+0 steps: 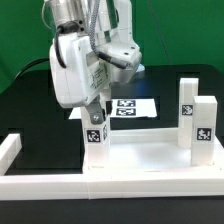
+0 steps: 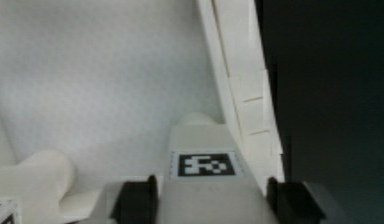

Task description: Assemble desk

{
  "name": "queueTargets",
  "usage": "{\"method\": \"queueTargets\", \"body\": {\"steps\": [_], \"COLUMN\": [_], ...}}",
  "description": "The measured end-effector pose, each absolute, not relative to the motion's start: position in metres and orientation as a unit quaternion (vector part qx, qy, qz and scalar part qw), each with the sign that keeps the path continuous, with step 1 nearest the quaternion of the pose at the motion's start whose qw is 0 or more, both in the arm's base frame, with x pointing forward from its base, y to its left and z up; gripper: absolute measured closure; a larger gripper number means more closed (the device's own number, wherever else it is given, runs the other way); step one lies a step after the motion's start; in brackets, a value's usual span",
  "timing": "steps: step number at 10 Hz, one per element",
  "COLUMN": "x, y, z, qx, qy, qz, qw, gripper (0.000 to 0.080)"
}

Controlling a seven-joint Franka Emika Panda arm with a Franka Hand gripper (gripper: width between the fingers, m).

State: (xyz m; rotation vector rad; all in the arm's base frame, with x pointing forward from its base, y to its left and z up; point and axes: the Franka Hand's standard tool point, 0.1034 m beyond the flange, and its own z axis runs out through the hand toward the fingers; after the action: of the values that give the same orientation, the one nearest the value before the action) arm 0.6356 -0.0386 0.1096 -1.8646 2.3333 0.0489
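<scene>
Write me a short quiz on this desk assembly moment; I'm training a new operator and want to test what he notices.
1. True or false: the pincer holds nothing.
2. How many free legs stand on the exterior view's right, away from the arm?
3. The tag in the wrist view sits on: A) the leg between the fingers; B) the tabletop; C) the marker board.
Key: 1 false, it grips a leg; 2 two; 3 A.

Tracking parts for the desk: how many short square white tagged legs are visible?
4: one leg in the gripper at the tabletop, another beside it, two upright at the exterior view's right.
</scene>
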Motion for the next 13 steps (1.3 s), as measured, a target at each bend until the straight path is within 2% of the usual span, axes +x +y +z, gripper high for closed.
{"method": "queueTargets", "body": {"steps": [1,2,3,4,5,9,11,13], "x": [0.636,0.635,0.634,0.631,0.63,0.631,0.634,0.639], "y": [-0.039,-0.038,-0.035,-0.033,-0.032,-0.037,-0.053,-0.055], "z": [0.11,0.109,0.109,0.11,0.111,0.112,0.112,0.113], "qx": [-0.624,-0.666,-0.723,-0.776,-0.831,-0.901,-0.972,-0.981], "qy": [0.777,0.743,0.688,0.627,0.553,0.431,0.23,0.188], "qz": [0.016,0.011,0.007,0.016,0.022,0.008,-0.014,-0.032], "qw": [0.077,0.073,0.068,0.061,0.057,0.059,0.041,0.037], "gripper": [0.0432,0.0298,0.0298,0.0178,0.0158,0.015,0.015,0.015]}}
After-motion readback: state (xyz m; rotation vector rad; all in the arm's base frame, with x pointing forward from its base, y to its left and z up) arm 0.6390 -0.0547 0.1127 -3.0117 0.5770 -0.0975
